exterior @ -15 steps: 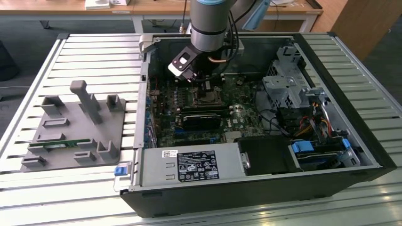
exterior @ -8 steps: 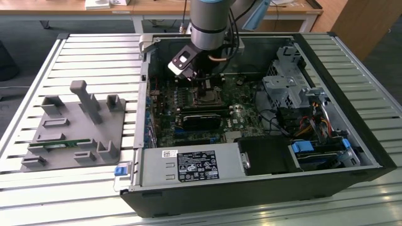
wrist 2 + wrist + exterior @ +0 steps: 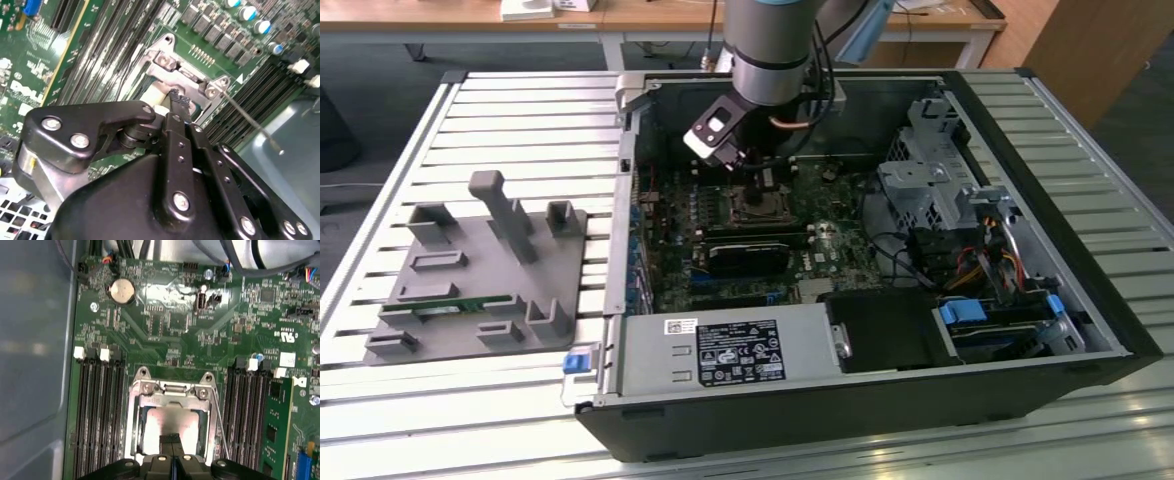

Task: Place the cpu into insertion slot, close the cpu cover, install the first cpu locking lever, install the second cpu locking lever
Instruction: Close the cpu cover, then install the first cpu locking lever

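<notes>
Black metal fingers of the gripper [image 3: 171, 439] stand pressed together. The jaws are closed with only a hairline seam between them and nothing clamped, and their tip is down at the pale metallic face of the cpu [image 3: 165, 422]; whether it actually touches cannot be told. The cpu lies seated in the insertion slot [image 3: 131, 425], directly beneath the jaws. It is framed by the silver cpu cover [image 3: 172, 399], which lies over the socket with the chip showing through its window. Just beside the jaws a thin wire locking lever [image 3: 250, 120] angles away from the socket corner, its free end standing clear of the board. Banks of dark memory slots [image 3: 97, 410] flank the jaws on both sides, one bank carrying a green memory module [image 3: 277, 435]. Farther out, the green motherboard [image 3: 165, 347] bears a silver coin battery [image 3: 122, 291]. In the exterior view the arm [image 3: 767, 60] reaches down into an open black computer case [image 3: 854, 420], its grey power supply [image 3: 720, 350] well away from the jaws. The case rests on a slatted metal table [image 3: 400, 420], where a grey moulded fixture [image 3: 480, 270] sits well apart from the jaws, on the exterior view's left. Wooden desks [image 3: 654, 15] line the room beyond.
</notes>
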### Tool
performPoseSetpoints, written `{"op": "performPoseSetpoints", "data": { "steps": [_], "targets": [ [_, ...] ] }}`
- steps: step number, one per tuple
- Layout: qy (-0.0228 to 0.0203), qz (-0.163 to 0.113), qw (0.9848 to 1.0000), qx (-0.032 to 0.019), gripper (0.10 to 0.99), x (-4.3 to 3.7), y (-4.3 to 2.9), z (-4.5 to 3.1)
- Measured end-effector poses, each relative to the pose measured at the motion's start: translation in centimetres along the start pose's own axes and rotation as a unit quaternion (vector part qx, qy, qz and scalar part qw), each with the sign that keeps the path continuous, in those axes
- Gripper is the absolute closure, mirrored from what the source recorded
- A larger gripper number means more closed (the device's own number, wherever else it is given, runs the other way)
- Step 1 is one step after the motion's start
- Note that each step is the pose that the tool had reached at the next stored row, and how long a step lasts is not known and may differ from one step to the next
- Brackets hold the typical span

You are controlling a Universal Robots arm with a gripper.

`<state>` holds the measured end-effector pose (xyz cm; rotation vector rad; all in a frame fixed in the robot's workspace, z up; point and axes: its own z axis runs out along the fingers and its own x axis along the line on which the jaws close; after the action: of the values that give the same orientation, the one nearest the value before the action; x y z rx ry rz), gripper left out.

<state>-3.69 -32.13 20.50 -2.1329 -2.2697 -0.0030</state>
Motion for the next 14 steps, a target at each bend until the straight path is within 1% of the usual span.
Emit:
{"op": "performPoseSetpoints", "data": {
  "steps": [4,8,11,14],
  "targets": [
    [0.0000,0.000,1.0000,0.0001,0.980,-0.03,0.58,-0.01],
    [0.0000,0.000,1.0000,0.0004,0.980,-0.08,1.32,-0.02],
    [0.0000,0.000,1.0000,0.0004,0.980,-0.10,1.64,-0.03],
    [0.0000,0.000,1.0000,0.0004,0.980,-0.11,1.80,-0.03]
  ]
}}
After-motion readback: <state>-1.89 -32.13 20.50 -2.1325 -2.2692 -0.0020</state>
